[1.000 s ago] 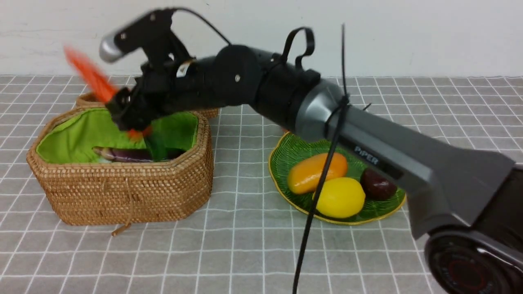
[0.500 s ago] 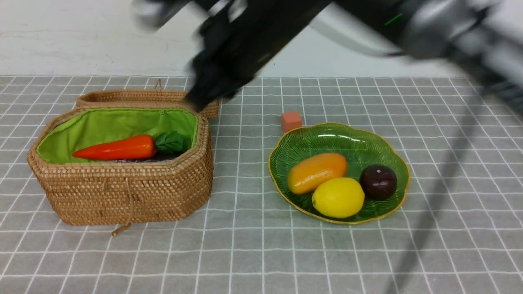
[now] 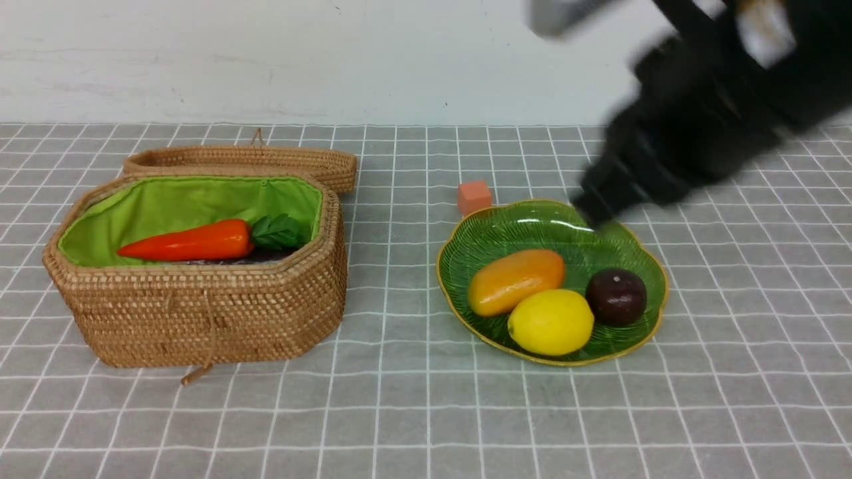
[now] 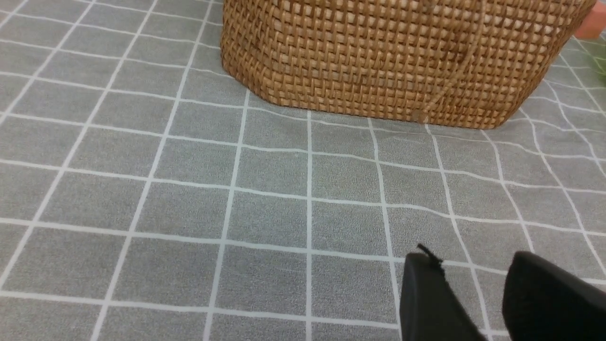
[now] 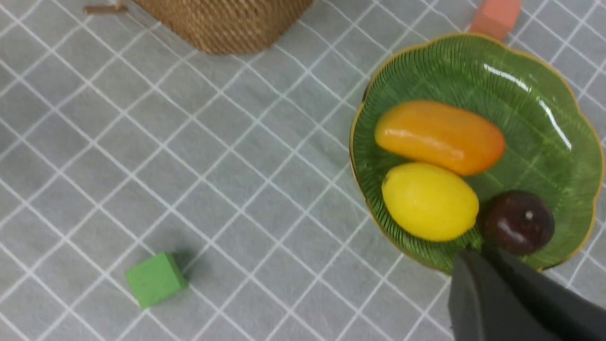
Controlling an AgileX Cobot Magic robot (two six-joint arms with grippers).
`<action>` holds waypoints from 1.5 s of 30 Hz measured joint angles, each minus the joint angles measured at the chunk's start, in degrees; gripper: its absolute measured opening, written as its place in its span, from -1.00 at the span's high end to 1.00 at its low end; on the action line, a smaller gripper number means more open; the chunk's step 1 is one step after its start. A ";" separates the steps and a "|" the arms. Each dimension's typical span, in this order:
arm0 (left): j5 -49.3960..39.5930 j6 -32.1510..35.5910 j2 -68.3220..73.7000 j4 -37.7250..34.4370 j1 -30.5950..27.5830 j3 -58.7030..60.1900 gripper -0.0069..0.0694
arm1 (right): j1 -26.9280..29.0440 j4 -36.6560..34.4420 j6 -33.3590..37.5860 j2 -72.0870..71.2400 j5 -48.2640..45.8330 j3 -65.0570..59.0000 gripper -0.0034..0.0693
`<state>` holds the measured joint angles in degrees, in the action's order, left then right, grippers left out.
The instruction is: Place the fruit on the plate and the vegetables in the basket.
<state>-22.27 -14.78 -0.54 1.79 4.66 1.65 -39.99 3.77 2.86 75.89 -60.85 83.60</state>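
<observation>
Grey grid-patterned cloth covering the surface [image 3: 413, 412].

Wicker basket [image 3: 200, 313], green-lined, at the left; matching lid [image 3: 239, 159] lying behind it, touching its rear rim; cord loop [image 3: 200, 372] trailing on the cloth in front.

Carrot [image 3: 186, 243] inside the basket, lying on top, long axis left to right, tip to the left, leafy top [image 3: 276, 231] to the right. Dark item beneath it, barely visible, not identifiable.

Green leaf-shaped plate [image 3: 552, 223] at centre right, well apart from the basket. On it: mango [image 3: 516, 281], long axis slanting, far end up to the right; lemon [image 3: 551, 321] touching it at the front; maroon round fruit [image 3: 616, 296] just beside the lemon.

Small orange cube [image 3: 474, 197] just behind the plate's rim. Green cube [image 5: 155, 279] on the cloth, well apart from the plate.

Right tool [image 5: 478, 258] clenched, empty, blurred, above the plate's far right edge.

Left tool [image 4: 468, 270] low over bare cloth in front of the basket, fingers slightly parted, grasping nothing.
</observation>
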 joint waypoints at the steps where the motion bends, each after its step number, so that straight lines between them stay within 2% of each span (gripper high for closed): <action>1: 0.00 0.00 0.00 0.00 0.00 0.00 0.19 | 0.00 -0.27 -0.06 -2.32 1.32 -3.23 0.95; 8: 0.00 0.00 0.00 0.00 0.00 0.00 0.19 | 0.00 -1.80 -0.06 -12.34 2.50 -16.12 0.95; 17: 0.00 0.00 0.00 0.00 0.00 0.00 0.19 | 0.00 -1.85 -0.06 -13.27 -0.41 -17.71 0.94; 19: 0.00 0.00 0.00 0.00 0.00 0.00 0.19 | 1.52 -2.42 -0.06 -14.97 -0.48 -17.89 0.93; 22: 0.00 0.00 0.00 0.00 0.00 0.00 0.19 | 5.79 -3.24 -0.01 -18.67 0.98 -17.89 0.93; 23: 0.00 0.00 0.00 0.00 0.00 0.00 0.19 | 10.86 -3.77 -0.01 -22.19 3.11 -17.89 0.92; 24: 0.00 0.00 0.00 0.05 0.00 0.00 0.19 | 12.13 -4.28 -0.01 -22.60 3.68 -17.97 0.92; 27: 0.00 0.00 0.00 0.05 0.00 0.00 0.19 | 22.79 -6.31 -0.06 -31.30 10.62 -21.19 0.92; 28: 0.00 0.00 0.00 0.05 0.00 0.00 0.19 | 22.79 -6.31 -0.06 -31.30 10.62 -21.54 0.92; 32: 0.00 0.00 0.00 0.18 0.00 0.00 0.19 | 33.65 -5.17 -0.06 -45.67 24.51 -35.29 0.92; 34: 0.00 0.00 0.00 0.18 0.00 0.00 0.19 | 35.16 -4.48 -0.06 -48.83 27.21 -39.40 0.92; 36: 0.00 0.00 0.00 0.22 0.00 0.00 0.19 | 38.51 -2.42 -0.06 -57.88 32.92 -51.74 0.92; 37: 0.00 0.00 0.00 0.22 0.00 0.00 0.19 | 38.51 -2.42 -0.06 -57.88 32.92 -52.63 0.92; 39: 0.00 0.00 0.00 0.22 0.00 0.00 0.19 | 40.95 -1.52 -0.06 -67.87 36.92 -65.67 0.91; 45: 0.09 0.00 0.00 0.22 0.00 0.00 0.19 | 42.17 -2.08 -0.06 -76.29 38.94 -82.34 0.90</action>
<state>-22.17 -14.78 -0.54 2.01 4.66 1.65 2.18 1.68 2.80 -0.40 -21.91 1.26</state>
